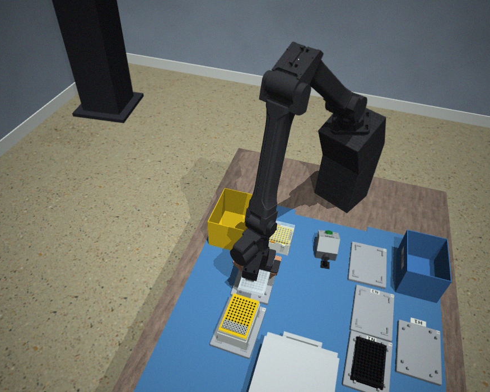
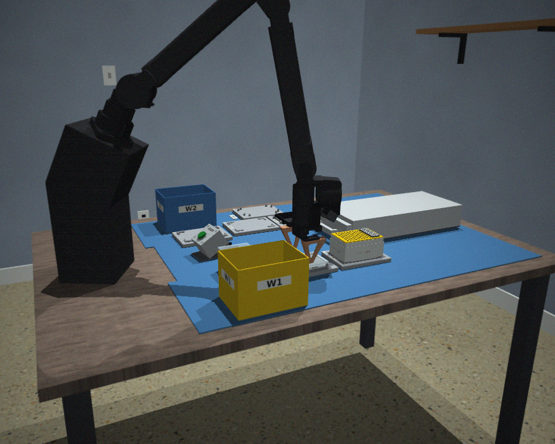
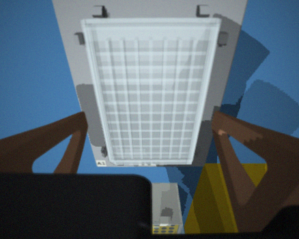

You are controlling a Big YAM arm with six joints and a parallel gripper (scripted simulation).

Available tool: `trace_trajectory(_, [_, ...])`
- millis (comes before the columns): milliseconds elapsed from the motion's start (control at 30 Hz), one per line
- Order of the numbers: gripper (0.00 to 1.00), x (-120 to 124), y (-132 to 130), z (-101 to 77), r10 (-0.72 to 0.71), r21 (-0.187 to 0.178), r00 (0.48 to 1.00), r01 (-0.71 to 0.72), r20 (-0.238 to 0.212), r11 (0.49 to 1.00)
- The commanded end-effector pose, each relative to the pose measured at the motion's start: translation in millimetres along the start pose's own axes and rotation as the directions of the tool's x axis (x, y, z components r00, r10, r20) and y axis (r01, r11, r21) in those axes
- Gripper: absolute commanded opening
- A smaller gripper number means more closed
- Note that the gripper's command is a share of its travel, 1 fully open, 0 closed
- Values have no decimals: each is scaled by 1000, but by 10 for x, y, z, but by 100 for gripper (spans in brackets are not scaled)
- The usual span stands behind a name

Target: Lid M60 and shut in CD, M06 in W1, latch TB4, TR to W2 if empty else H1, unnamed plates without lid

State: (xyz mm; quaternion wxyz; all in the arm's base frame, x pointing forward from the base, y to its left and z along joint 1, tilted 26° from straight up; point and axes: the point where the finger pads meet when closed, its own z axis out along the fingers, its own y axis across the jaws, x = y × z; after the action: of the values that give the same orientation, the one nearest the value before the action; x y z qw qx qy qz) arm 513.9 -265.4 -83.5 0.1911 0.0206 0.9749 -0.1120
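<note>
The clear assay plate (image 3: 151,92) lies flat in its grey nest, and it also shows in the top view (image 1: 253,283). My gripper (image 3: 149,118) is open and hangs low over the plate. One brown finger stands on each long side of its near end, and neither is closed on it. From the side, the gripper (image 2: 306,246) sits just behind the yellow bin W1 (image 2: 263,279). The tip box TB4 (image 1: 281,237) stands next to W1. The tip rack TR (image 1: 238,316) holds some tips at one end. The cooler CD (image 1: 293,364) is shut. No white plate is in view.
The green DONE key (image 1: 329,232) sits mid-mat. The blue bin W2 (image 1: 424,263) stands at the right. A black plate (image 1: 367,363) lies in a nest beside CD. Nest N3 (image 1: 372,312), nest H1 (image 1: 418,352) and another nest (image 1: 367,263) hold nothing.
</note>
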Motion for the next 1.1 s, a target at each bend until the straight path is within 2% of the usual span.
trace_trajectory(0, [100, -93, -102, 35, -5, 11, 1000, 5, 23, 1000])
trace_trajectory(533, [100, -93, -102, 35, -5, 11, 1000, 5, 23, 1000])
trace_trajectory(1067, [100, -85, -110, 225, -4, 12, 1000, 3, 24, 1000])
